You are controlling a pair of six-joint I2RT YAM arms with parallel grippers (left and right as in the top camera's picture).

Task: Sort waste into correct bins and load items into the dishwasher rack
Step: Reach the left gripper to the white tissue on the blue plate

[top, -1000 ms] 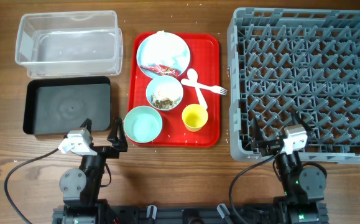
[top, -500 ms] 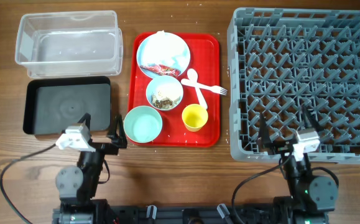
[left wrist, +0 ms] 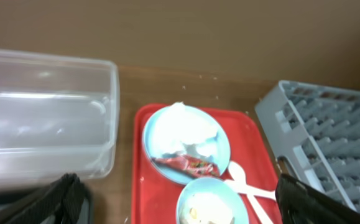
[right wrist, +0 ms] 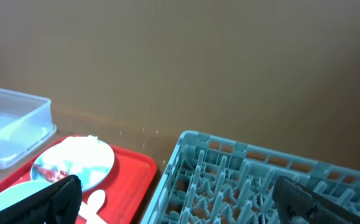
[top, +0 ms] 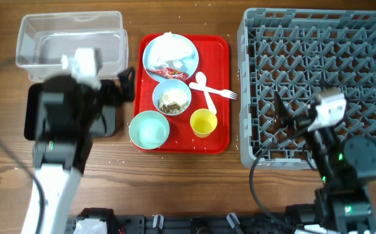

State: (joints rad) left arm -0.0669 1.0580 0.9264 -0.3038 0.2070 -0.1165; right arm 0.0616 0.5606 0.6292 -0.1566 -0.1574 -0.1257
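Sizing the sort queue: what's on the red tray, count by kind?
plate: 1
bowls, one with food, one empty: 2
yellow cup: 1
spoon: 1
fork: 1
wrapper, lying on the plate: 1
napkin, lying on the plate: 1
Total on the red tray: 8

Pale blue plate point(top: 169, 51) carrying a crumpled white napkin and a red wrapper point(top: 167, 72), blue bowl of rice crumbs point(top: 172, 97) just below, empty blue bowl point(top: 149, 129), upright yellow cup point(top: 203, 123), crossed white spoon point(top: 202, 83) and fork point(top: 221, 93), clear tub point(top: 45, 39) and black tray point(top: 111, 123) left, grey rack point(top: 317, 65) right
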